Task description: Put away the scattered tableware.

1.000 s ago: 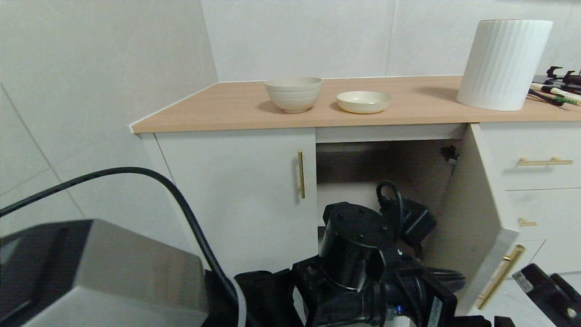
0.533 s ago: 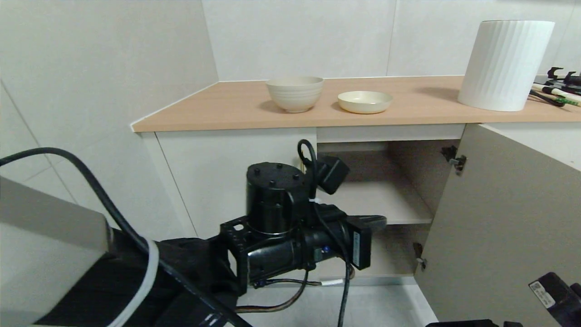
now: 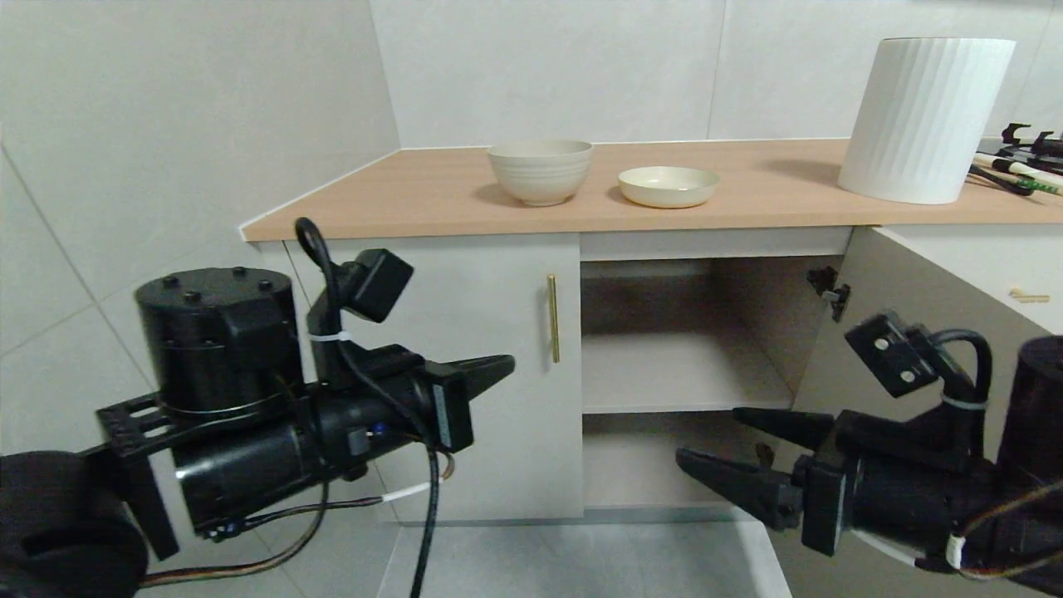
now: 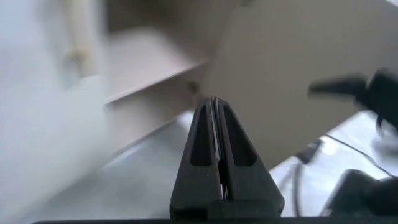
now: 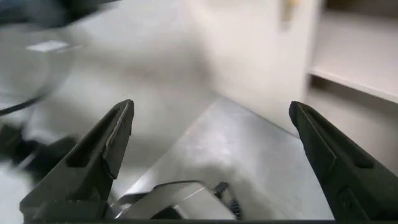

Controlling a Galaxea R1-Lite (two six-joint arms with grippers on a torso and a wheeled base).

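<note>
A ribbed cream bowl (image 3: 540, 171) and a shallow cream dish (image 3: 668, 185) stand side by side on the wooden countertop (image 3: 415, 203). Below them the right cabinet door (image 3: 905, 332) hangs wide open, showing a bare shelf (image 3: 677, 374). My left gripper (image 3: 498, 368) is shut with nothing in it, held low in front of the closed left door; its tips (image 4: 213, 102) are pressed together. My right gripper (image 3: 718, 448) is open and holds nothing, low in front of the open compartment, its fingers (image 5: 99, 155) spread wide.
A tall white ribbed container (image 3: 926, 116) stands at the counter's right, with utensils (image 3: 1017, 170) beyond it. The closed left door has a brass handle (image 3: 551, 320). A tiled wall lies to the left and grey floor (image 3: 573, 561) below.
My left arm has swung left, away from the open compartment to the closed door. My right arm has come into view at lower right with open fingers. The cabinet door has opened fully.
</note>
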